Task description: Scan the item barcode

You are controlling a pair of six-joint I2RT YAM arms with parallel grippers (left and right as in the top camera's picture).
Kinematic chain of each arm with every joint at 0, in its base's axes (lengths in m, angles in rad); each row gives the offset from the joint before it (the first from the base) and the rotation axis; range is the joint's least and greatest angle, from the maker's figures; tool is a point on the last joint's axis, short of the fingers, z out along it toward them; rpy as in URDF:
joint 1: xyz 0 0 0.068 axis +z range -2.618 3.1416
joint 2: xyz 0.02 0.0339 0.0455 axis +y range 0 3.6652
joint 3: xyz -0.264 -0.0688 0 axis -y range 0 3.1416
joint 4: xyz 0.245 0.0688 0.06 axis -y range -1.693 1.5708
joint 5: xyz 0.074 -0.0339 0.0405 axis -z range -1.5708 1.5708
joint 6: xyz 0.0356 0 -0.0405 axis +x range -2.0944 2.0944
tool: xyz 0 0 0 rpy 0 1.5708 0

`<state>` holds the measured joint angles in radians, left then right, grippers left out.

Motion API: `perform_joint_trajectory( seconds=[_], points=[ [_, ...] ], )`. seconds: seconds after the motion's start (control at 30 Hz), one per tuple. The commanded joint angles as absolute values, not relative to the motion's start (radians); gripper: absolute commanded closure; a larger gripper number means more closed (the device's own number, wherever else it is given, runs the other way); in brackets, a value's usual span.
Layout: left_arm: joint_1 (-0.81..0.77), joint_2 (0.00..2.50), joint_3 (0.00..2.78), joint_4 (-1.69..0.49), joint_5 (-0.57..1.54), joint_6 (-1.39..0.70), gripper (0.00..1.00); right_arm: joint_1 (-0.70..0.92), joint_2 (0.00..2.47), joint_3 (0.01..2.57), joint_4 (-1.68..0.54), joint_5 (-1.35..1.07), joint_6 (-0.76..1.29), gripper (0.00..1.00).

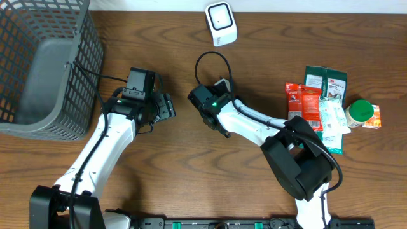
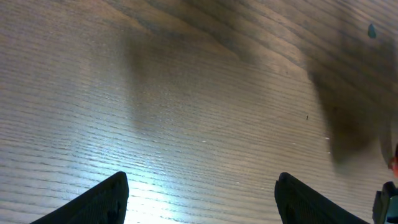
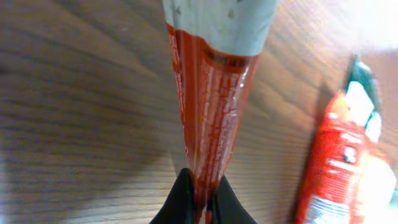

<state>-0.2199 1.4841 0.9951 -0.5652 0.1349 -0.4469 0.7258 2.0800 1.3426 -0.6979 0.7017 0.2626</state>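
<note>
At mid-table (image 1: 159,38), on the near side of the white scanner (image 1: 220,23):
- Right gripper (image 3: 199,193): jaws pinched tight on one thin edge of a red packet (image 3: 211,112). The packet runs straight out from the fingertips, its pale sealed end farthest from them.
- Left gripper (image 2: 202,205): just left of the right one. Its jaws are spread wide with nothing between them and bare wood beneath.

Far left: grey plastic basket (image 1: 89,70).

Far centre: the scanner, apart from the held packet.

Right side: a red pouch (image 1: 303,105), green pouch (image 1: 325,81), white sachet (image 1: 332,117) and green-capped jar (image 1: 360,111), clustered together and partly overlapping.
</note>
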Motion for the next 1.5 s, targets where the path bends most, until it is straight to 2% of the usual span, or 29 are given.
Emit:
perform_joint_trajectory(
  seconds=[0.0, 0.13, 0.23, 0.5, 0.8, 0.9, 1.03, 1.17, 1.47],
  points=[
    [-0.219, 1.491, 0.984, -0.568, 0.118, -0.438, 0.24, 0.729, 2.101, 1.358, -0.683, 0.57, 0.284, 0.93],
    [-0.219, 1.491, 0.984, -0.568, 0.118, -0.438, 0.24, 0.73, 2.101, 1.358, -0.669, 0.471, 0.284, 0.85],
    [-0.219, 1.491, 0.984, -0.568, 0.118, -0.438, 0.24, 0.731, 2.101, 1.358, -0.672, 0.461, 0.284, 0.65],
    [-0.219, 1.491, 0.984, -0.568, 0.118, -0.438, 0.24, 0.725, 2.09, 1.407, -0.702, 0.261, 0.221, 0.57],
    [-0.22, 1.491, 0.984, -0.569, 0.118, -0.438, 0.24, 0.643, 2.0, 1.517, -0.884, 0.008, 0.175, 0.57],
    [-0.22, 1.491, 0.984, -0.569, 0.118, -0.438, 0.24, 0.588, 1.993, 1.517, -0.898, -0.075, 0.163, 0.66],
    [-0.22, 1.491, 0.984, -0.568, 0.118, -0.438, 0.24, 0.515, 1.997, 1.494, -0.881, -0.11, 0.16, 0.99],
    [-0.22, 1.491, 0.984, -0.568, 0.118, -0.438, 0.24, 0.472, 1.998, 1.429, -0.803, -0.11, 0.16, 0.99],
    [-0.219, 1.491, 0.984, -0.569, 0.118, -0.438, 0.24, 0.501, 1.998, 1.349, -0.747, -0.11, 0.185, 0.99]
  ],
)
